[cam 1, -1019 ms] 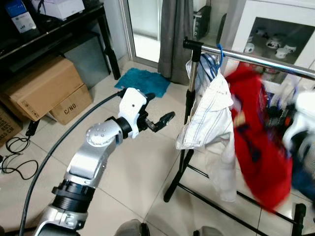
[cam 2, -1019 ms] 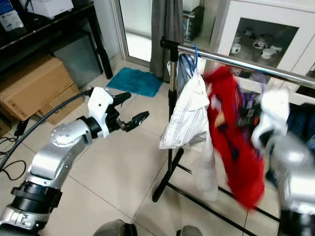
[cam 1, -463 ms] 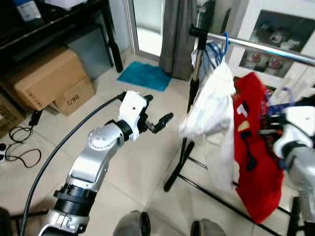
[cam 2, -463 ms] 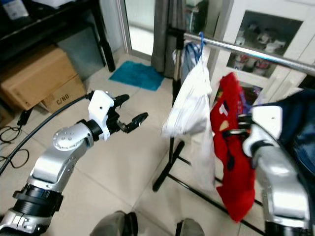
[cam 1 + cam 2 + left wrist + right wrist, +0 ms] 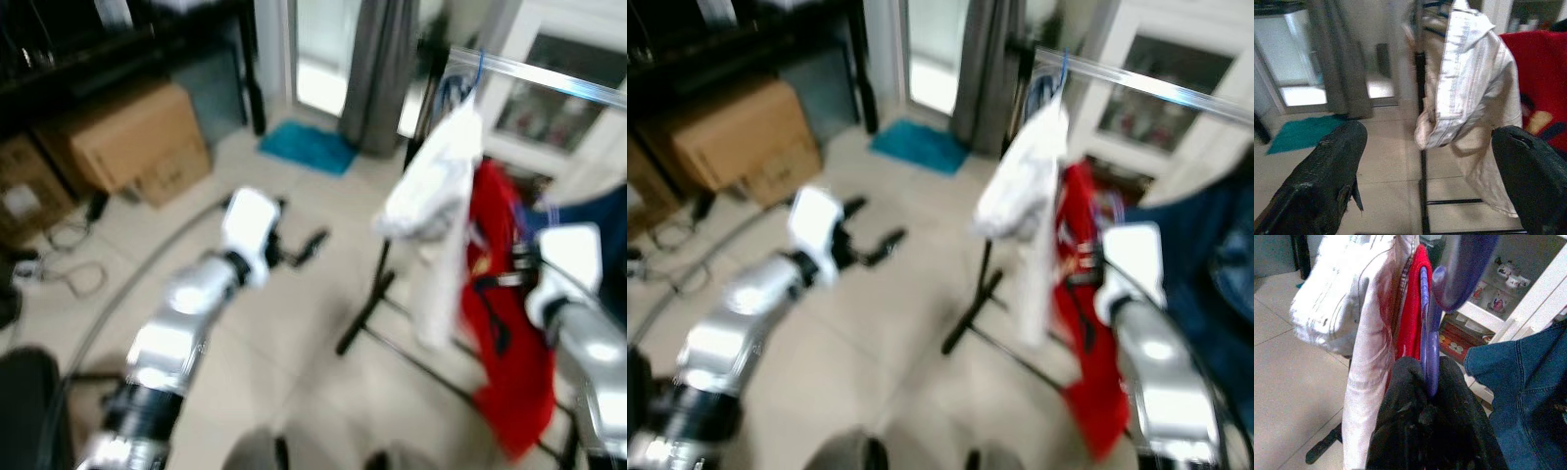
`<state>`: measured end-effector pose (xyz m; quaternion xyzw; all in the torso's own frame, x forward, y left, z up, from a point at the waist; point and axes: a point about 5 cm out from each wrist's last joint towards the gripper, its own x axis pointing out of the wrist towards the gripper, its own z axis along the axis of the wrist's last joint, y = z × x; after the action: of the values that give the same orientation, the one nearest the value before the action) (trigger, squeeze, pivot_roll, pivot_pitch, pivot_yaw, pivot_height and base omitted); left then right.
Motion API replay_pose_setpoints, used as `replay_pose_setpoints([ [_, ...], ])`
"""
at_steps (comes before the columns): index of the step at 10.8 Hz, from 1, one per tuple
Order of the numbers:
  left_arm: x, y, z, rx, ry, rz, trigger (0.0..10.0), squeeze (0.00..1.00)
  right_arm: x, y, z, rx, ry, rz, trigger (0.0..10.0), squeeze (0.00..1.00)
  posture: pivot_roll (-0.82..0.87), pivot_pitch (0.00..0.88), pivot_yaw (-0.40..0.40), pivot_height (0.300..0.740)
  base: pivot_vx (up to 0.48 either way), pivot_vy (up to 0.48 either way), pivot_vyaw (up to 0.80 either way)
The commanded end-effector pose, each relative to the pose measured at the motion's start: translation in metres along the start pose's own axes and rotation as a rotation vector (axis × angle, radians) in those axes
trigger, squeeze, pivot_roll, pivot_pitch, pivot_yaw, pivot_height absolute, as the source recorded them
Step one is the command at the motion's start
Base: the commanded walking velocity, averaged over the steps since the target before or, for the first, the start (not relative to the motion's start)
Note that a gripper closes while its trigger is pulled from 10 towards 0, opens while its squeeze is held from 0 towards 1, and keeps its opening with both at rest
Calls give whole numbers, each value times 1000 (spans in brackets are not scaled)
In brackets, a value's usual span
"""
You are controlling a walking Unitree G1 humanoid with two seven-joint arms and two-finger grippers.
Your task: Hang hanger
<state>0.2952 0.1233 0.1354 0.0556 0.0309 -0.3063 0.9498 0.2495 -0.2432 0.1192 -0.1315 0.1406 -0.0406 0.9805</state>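
A purple plastic hanger carries a red garment, and its hook rises above my right gripper, which is shut on the hanger's neck. The right arm holds it below the metal rail of the clothes rack, just right of a white shirt hanging on a blue hanger. My left gripper is open in mid-air left of the rack, with nothing between its fingers. The eye views are blurred.
Blue denim hangs to the right of the red garment. The rack's black upright and foot stand on a tiled floor. Cardboard boxes, a dark shelf unit, cables and a teal mat lie to the left, with a white cabinet behind.
The whole picture has shifted and blurred, so the camera moved. The red garment, swinging a second ago, now hangs straighter beside the white shirt. The left arm has moved slightly.
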Motion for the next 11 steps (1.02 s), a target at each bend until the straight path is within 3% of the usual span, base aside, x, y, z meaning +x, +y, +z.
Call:
replay_pose_setpoints([
  [1, -1, -3, 0, -5, -7, 13, 10000, 51, 1, -1, 5, -18, -26, -7, 0, 0, -91, 0, -24, 740, -259, 0, 0],
  [6, -6, -9, -4, -22, -8, 46, 10000, 47, 8, 4, 4, -51, 0, 37, 0, 0, -76, 0, -84, 740, -260, 0, 0],
  [8, 3, -14, -7, -39, 35, -61, 10000, 71, 7, 16, 18, -54, -53, 105, 0, 0, -97, 0, -47, 740, 0, 0, 0],
  [9, 9, -18, -5, -83, 27, -155, 10000, 1000, 7, 24, 27, -82, -90, 150, 0, 0, -106, 0, -32, 740, 0, 0, 0],
  [11, 31, -25, 4, -99, 50, -300, 10000, 1000, 7, 43, 46, -150, -167, 230, 0, 0, -127, 0, 8, 740, 0, 0, 0],
])
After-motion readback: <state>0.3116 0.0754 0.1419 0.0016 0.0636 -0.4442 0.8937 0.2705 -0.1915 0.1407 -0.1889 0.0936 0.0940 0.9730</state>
